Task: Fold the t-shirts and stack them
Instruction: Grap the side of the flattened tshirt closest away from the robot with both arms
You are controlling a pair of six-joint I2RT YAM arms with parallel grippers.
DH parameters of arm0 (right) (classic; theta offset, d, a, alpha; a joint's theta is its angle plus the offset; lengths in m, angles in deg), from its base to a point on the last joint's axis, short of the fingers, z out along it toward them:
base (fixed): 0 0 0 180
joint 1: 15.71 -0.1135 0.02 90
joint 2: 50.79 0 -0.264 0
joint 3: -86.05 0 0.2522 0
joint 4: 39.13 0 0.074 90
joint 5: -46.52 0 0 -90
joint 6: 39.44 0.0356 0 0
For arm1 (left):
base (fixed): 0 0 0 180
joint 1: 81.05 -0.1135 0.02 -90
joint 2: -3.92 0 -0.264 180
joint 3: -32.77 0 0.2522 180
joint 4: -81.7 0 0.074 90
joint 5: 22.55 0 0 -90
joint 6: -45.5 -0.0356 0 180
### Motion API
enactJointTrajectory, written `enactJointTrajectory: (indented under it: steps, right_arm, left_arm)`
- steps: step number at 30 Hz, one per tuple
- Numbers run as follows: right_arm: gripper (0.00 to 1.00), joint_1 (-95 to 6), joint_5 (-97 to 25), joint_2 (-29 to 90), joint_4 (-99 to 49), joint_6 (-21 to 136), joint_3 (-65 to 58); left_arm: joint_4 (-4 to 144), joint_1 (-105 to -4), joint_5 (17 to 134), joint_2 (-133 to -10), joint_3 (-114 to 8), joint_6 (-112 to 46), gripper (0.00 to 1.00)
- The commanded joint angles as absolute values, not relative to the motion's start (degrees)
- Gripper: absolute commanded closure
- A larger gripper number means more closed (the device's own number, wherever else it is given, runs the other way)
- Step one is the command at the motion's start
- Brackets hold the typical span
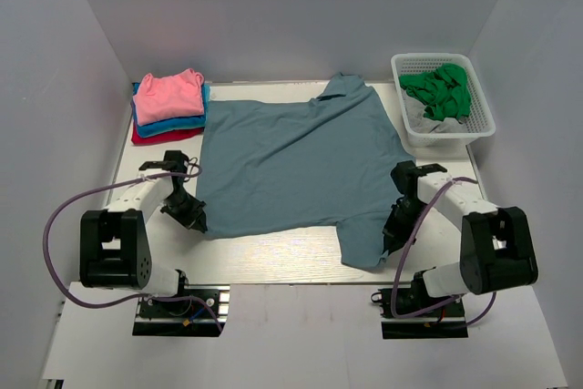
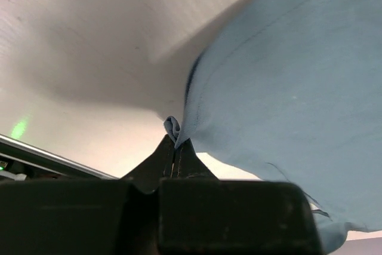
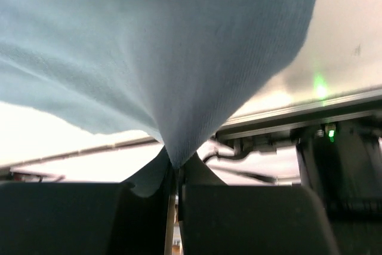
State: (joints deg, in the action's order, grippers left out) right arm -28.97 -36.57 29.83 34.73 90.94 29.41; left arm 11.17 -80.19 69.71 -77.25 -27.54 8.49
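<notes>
Gripping the slate-blue t-shirt (image 1: 301, 166) at two points, I have both arms low near the six o'clock edge of the table (image 1: 273, 257). The shirt lies spread over the table's middle, a narrower part pointing to twelve o'clock and a flap reaching the near edge at five o'clock.

My left gripper (image 1: 189, 214) sits at eight o'clock in the overhead view, its fingers pinched together on the shirt's near left corner. The left wrist camera shows a small curl of hem caught between the tips, with the cloth fanning up toward two o'clock. My right gripper (image 1: 394, 232) sits at four o'clock, clamped on the shirt's right edge. Its wrist camera shows the fabric drawn down to a point between the closed fingers.

At ten o'clock, just beside the spread shirt, three folded shirts are stacked: a pink t-shirt (image 1: 168, 93) on top, a bright blue t-shirt (image 1: 173, 123) under it, and a red t-shirt (image 1: 164, 136) at the bottom. At two o'clock stands a white mesh basket (image 1: 451, 139) holding a crumpled green cloth (image 1: 442, 90). The basket's near left corner is close to the shirt's edge; I cannot tell whether they touch.
</notes>
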Motion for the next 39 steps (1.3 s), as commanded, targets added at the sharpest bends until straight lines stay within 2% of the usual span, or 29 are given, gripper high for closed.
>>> enactJointTrajectory:
  steps: [1,9,12,20,22,25,32,39]
  right_arm:
    - [1.00,-29.1,-33.1,28.1,44.3,89.8,27.3]
    - [1.00,-29.0,-34.5,21.9,49.5,94.2,26.5]
    - [1.00,-28.7,-30.6,13.0,49.8,97.8,28.9]
    - [1.00,-29.0,-30.5,12.5,48.2,101.1,31.7]
    - [1.00,-29.2,-33.2,12.4,47.1,99.9,26.1]
    - [1.00,-29.2,-42.6,17.6,45.8,95.8,17.7]
    - [1.00,-28.8,-41.1,26.8,35.2,92.1,12.7]
    - [1.00,-28.6,-41.3,39.0,32.4,89.2,-4.3]
  left_arm:
    - [9.3,-80.4,69.9,-77.3,-27.8,8.1,1.00]
    - [9.4,-80.4,72.5,-77.3,-24.6,9.9,1.00]
    - [6.7,-80.4,72.5,-77.3,-26.1,9.9,1.00]
    - [8.6,-80.4,71.5,-76.3,-28.4,9.9,1.00]
    - [8.6,-80.4,71.5,-77.0,-30.2,9.9,1.00]
    - [8.6,-80.4,71.0,-78.5,-33.0,9.9,1.00]
    - [9.7,-80.4,69.7,-81.0,-40.1,9.9,1.00]
    - [9.8,-80.4,69.1,-88.8,-48.9,11.0,1.00]
